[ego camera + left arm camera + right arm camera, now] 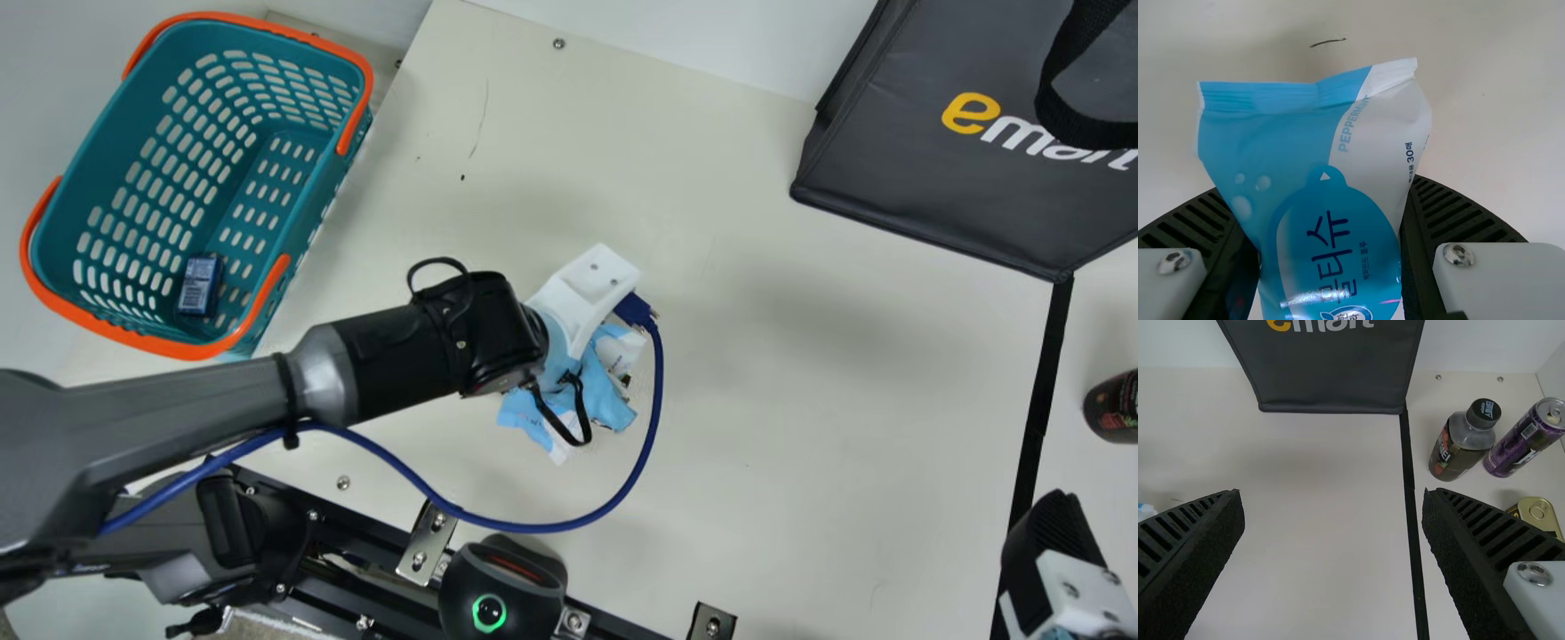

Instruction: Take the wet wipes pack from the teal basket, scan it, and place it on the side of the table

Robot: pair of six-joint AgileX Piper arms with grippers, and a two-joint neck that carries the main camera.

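Mid-frame in the main view, the left pincer [587,286] pinches the wet wipes pack [608,391]. The right pincer [1053,526], lower right, is spread.

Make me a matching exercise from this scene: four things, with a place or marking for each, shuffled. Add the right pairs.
1. Wet wipes pack
2. Small dark blue pack
3. Black bag
4. Purple can

A. Beside the dark bottle
B. Marked with yellow and white lettering
C. Held by the left gripper
D. Inside the teal basket

Pairs: 1-C, 2-D, 3-B, 4-A
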